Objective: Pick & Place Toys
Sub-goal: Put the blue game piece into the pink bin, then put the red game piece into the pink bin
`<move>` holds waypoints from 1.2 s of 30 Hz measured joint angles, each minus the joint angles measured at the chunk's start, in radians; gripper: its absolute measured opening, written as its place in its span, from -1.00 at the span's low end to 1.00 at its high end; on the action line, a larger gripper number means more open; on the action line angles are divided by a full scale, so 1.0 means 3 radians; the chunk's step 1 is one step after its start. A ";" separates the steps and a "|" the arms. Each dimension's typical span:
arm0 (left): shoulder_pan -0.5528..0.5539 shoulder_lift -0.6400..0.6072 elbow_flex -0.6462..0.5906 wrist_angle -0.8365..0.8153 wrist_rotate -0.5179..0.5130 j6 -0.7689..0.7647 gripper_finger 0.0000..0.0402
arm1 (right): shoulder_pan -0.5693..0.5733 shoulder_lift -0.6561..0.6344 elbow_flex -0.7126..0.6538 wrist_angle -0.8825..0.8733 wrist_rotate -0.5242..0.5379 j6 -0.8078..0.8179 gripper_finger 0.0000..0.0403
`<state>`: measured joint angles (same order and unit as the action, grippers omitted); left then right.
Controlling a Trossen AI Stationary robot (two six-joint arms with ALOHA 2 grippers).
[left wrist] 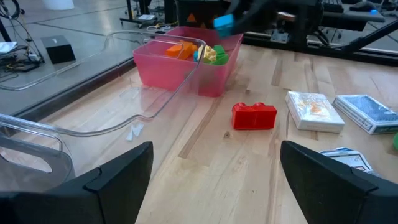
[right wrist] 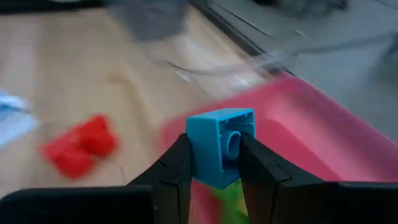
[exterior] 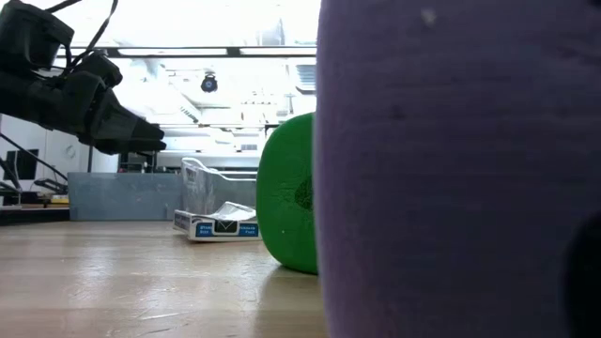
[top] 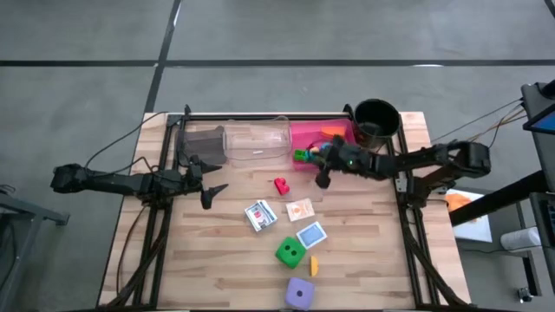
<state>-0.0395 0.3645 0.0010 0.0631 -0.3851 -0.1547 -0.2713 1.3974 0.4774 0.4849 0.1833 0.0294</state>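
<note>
Your right gripper (right wrist: 214,163) is clamped on a teal brick (right wrist: 219,146), pinched between both fingers, hovering over the near edge of the pink tray (top: 312,136) at the far right of the table (top: 217,260). Your left gripper (top: 206,178) waits on the left by the grey tray (top: 201,143), fingers spread wide and holding nothing. Between the trays you've got the clear tray (top: 257,141). Nearest you sit the purple die (top: 299,293) and the green die (top: 290,252), then three printed cards (top: 260,215) mid-table. Smallest now: a red brick (top: 280,185) lies just left of your loaded gripper, and a yellow brick (top: 314,264) rests beside the green die.
</note>
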 joint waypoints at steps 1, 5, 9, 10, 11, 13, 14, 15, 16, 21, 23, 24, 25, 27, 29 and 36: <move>-0.0001 0.0000 0.0000 0.0000 0.0000 0.0000 0.75 | -0.0073 -0.0016 -0.0001 -0.0053 -0.0001 0.0001 -0.54; 0.0000 0.0000 0.0000 0.0001 0.0000 -0.0001 0.75 | -0.0306 -0.0019 -0.0001 -0.0226 -0.0095 -0.0001 -0.45; -0.0001 0.0000 0.0000 -0.0001 0.0000 -0.0001 0.75 | -0.0392 0.0021 -0.0001 -0.0265 -0.0203 0.0005 -0.10; 0.0000 0.0000 0.0001 -0.0002 0.0000 -0.0001 0.75 | -0.0390 0.0028 -0.0001 -0.0265 -0.0221 0.0011 -0.01; -0.0001 0.0000 0.0001 -0.0002 0.0000 -0.0001 0.75 | -0.0389 0.0031 -0.0001 -0.0265 -0.0231 0.0017 0.07; 0.0000 0.0000 0.0001 -0.0003 0.0000 -0.0003 0.75 | -0.0386 0.0025 -0.0001 -0.0261 -0.0232 0.0023 0.20; -0.0001 0.0000 0.0000 -0.0003 0.0000 -0.0003 0.75 | -0.0382 0.0022 -0.0001 -0.0258 -0.0230 0.0025 0.25; 0.0000 0.0000 0.0000 -0.0003 0.0000 -0.0003 0.75 | -0.0383 0.0017 -0.0001 -0.0254 -0.0228 0.0026 0.30; 0.0000 0.0000 0.0001 -0.0002 0.0000 -0.0003 0.75 | -0.0383 0.0013 -0.0001 -0.0253 -0.0229 0.0026 0.34; 0.0000 0.0000 0.0000 -0.0001 0.0000 -0.0004 0.75 | -0.0371 -0.0017 -0.0062 0.0109 -0.0557 0.0033 0.49; -0.0001 0.0000 0.0000 0.0009 0.0000 -0.0004 0.75 | -0.0325 -0.0027 -0.0164 0.0517 -0.0756 0.0056 0.51; -0.0001 0.0000 0.0000 0.0019 0.0000 -0.0003 0.75 | -0.0290 -0.0028 -0.0231 0.0759 -0.0846 0.0067 0.51; -0.0001 0.0000 0.0000 0.0050 0.0007 -0.0003 0.75 | -0.0243 -0.0028 -0.0317 0.1048 -0.0929 0.0068 0.51; -0.0001 0.0000 0.0000 0.0117 0.0040 -0.0006 0.75 | -0.0134 -0.0028 -0.0507 0.1582 -0.1038 0.0068 0.52; -0.0001 0.0026 0.0000 0.0191 0.0083 -0.0015 0.75 | -0.0013 -0.0029 -0.0718 0.2078 -0.1069 0.0011 0.52; -0.0002 0.0560 0.0000 0.0724 0.0292 0.0039 0.75 | 0.0193 -0.0051 -0.1288 0.2779 -0.1026 0.0059 0.52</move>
<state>-0.0402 0.5325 0.0010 0.2805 -0.2975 -0.1430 -0.2132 1.3821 0.0909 1.3186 -0.1245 0.0472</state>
